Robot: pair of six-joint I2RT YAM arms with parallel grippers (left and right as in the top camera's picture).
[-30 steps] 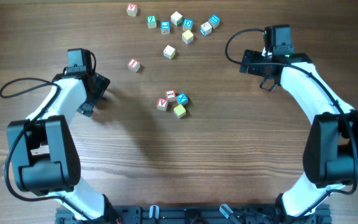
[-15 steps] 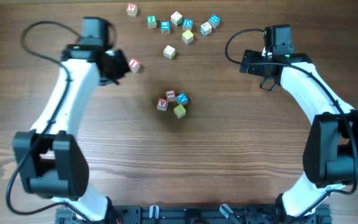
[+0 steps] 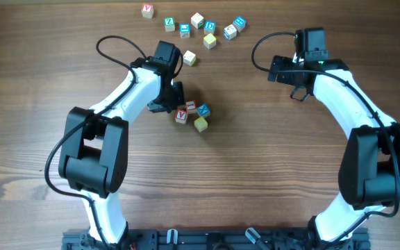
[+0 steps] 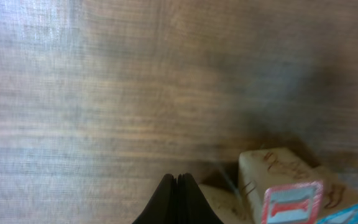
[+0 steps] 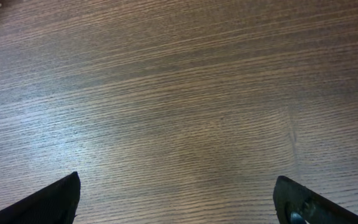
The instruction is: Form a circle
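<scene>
Where the circle [image 3: 192, 111] lies: mid-table, a tight cluster of small wooden cubes; four show from overhead (two red-lettered, one blue-lettered, one plain yellow-green).
Left gripper [image 4: 177, 186]: fingers pressed together with nothing between them, tip just beside the cluster's left edge; whether it touches a cube cannot be told.
Readable writing: the left wrist view shows a red-bordered cube face [image 4: 284, 202] with what looks like a red "I"; some letters seen from overhead can be read.
Right gripper [image 5: 178, 180]: fingers spread wide over bare wood, well apart from the cluster.
Loose cubes [image 3: 210, 40]: scattered near the far edge, lettered green, blue and red.
Table [image 3: 290, 173]: brown wood grain.
</scene>
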